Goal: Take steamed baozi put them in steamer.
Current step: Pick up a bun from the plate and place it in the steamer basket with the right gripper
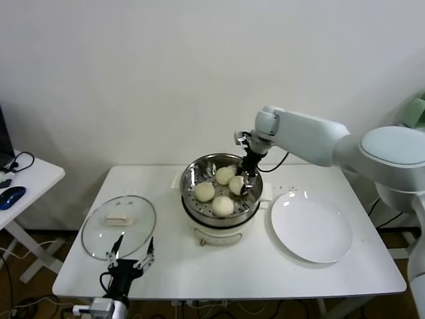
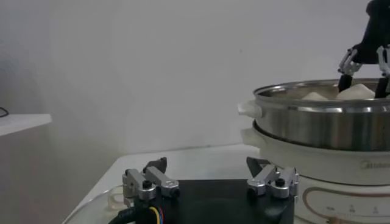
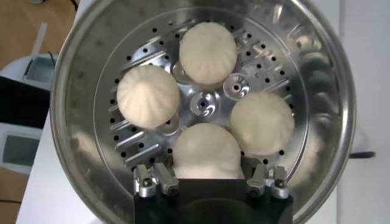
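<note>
A: Entry. Right pincer [image 1: 250,174] is down inside the steamer [image 1: 190,179], at its right side. Fourth bao [image 3: 206,152] sits directly between the fingers [image 3: 156,181] in the right wrist view, just above the perforated tray.

B: Gripped or let go?

A: Fingers flank the bao at about its own width, one on each side. It looks like contact on both flanks, but the bun hides the pad faces, so I log it as probably still held, not certain.

B: The relation that matters for the coming move?

A: Bao lies straight ahead of the pincer and below it, not yet set down on the tray. It is round, so no long axis to align. My judgement: the move left is to lower the bao into place, then part the fingers and go straight up.

B: Neighbours?

A: Three other baozi [image 3: 148,95] share the tray: one far side, one each flank. The held bao is just beside the flank ones, and the steamer wall is near on the outer side. Little room sideways; clear room only upward.

B: Other arm?

A: Left pincer [image 1: 131,255] is parked at the front left bench [image 1: 219,269] edge, near the glass lid [image 1: 119,225], fingers apart, nothing in them. Well apart from the steamer.

B: Plate?

A: White plate [image 1: 311,228] right of the steamer, bare. All four baozi are in the steamer.
</note>
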You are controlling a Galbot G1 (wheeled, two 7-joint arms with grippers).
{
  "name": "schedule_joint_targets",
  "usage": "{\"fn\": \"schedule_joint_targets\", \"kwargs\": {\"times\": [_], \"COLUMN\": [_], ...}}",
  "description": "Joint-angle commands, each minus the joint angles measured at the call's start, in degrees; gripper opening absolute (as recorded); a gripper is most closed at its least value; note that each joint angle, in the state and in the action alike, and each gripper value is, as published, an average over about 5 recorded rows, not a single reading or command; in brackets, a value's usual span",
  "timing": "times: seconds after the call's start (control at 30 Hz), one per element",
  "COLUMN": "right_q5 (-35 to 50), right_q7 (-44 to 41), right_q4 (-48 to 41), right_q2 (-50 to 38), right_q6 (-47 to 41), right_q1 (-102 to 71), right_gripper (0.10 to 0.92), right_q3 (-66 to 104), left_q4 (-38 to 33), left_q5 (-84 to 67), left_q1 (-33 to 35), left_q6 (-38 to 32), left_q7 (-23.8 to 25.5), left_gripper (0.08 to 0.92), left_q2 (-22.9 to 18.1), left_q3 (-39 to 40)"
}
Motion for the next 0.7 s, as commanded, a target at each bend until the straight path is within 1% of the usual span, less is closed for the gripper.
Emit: {"fn": "schedule_joint_targets", "kwargs": {"times": [0.03,0.7], "right_q5": [-2.44,-3.01], "right_q7": [0.05,0.63], "right_q4": [0.95,1.98], "right_q2": [-0.95,-1.06], "right_q6": [0.01,0.14], "right_q1": [-0.76,-0.84], "right_gripper": [0.721,0.721], "right_q3": [-0.30,-0.20], "left_q4": [0.05,0.31], "left_q5": [0.09,0.26], "left_q1": [-0.03,-0.33], "left_q6": [0.12,0.18], "left_q7": [-0.02,-0.02], "left_gripper": [0.823,0.823], "left_q2": [-0.07,-0.18], "left_q3": [0.07,0.43]}}
